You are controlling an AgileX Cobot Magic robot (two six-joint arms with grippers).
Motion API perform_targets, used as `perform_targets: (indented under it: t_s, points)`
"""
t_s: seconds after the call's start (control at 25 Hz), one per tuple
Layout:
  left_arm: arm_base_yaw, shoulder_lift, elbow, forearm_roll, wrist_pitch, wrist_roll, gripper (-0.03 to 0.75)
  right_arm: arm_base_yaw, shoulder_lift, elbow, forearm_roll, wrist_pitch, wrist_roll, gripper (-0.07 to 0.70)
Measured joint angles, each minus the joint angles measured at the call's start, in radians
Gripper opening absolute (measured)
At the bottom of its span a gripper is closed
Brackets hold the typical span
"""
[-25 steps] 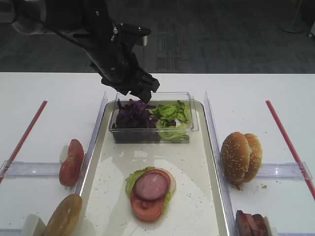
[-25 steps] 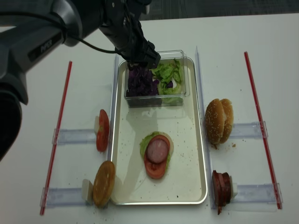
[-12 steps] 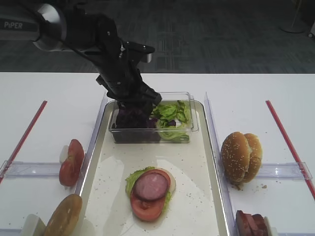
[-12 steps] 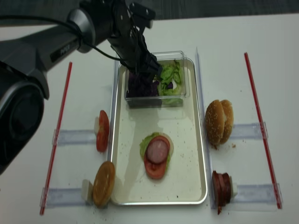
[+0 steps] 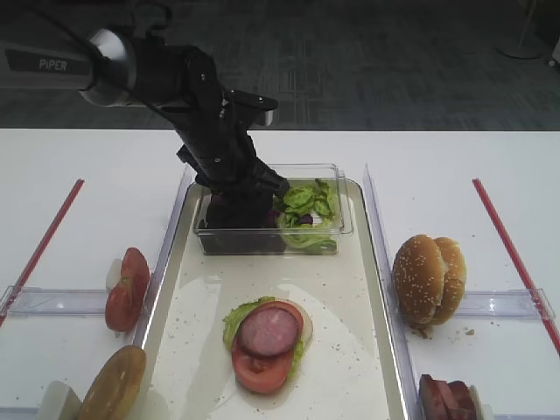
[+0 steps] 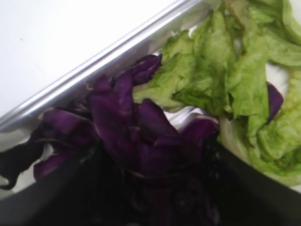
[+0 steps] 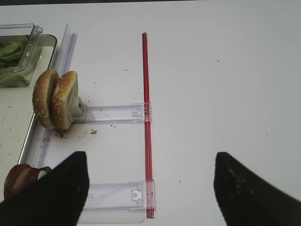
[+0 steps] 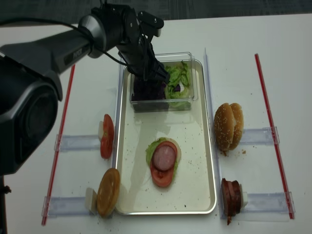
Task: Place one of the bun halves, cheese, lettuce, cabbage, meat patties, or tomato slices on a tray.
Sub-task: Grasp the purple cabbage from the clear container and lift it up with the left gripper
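The black left gripper, arm angled steeply down, plunges wide-jawed into curly dark purple cabbage inside the clear plastic box on the metal-rimmed tray.

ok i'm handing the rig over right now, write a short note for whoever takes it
Left claw: open, down in the clear box, straddling the cabbage; nothing gripped yet.
Right claw: open, empty, hovering over the table right of the tray.
On the tray: lettuce, tomato and patty stacked.
Off the tray: buns, spare tomato slices, spare patties.
Left: close on cabbage, lift, put it on the tray.
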Motion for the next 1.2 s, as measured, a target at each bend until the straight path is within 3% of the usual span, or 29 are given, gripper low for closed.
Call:
perform_targets:
  t_s: [0.48,0.96,1.2]
  points:
    - [-0.002,0.017,-0.002,0.0,-0.012,0.004,0.337,0.0,0.0,0.0,0.0,0.0,0.0,0.571]
    - [-0.002,0.019,-0.006,0.002,-0.016,0.006,0.078,0.0,0.0,0.0,0.0,0.0,0.0,0.571]
    - [-0.002,0.019,-0.006,0.002,-0.012,0.007,-0.002,0.0,0.0,0.0,0.0,0.0,0.0,0.571]
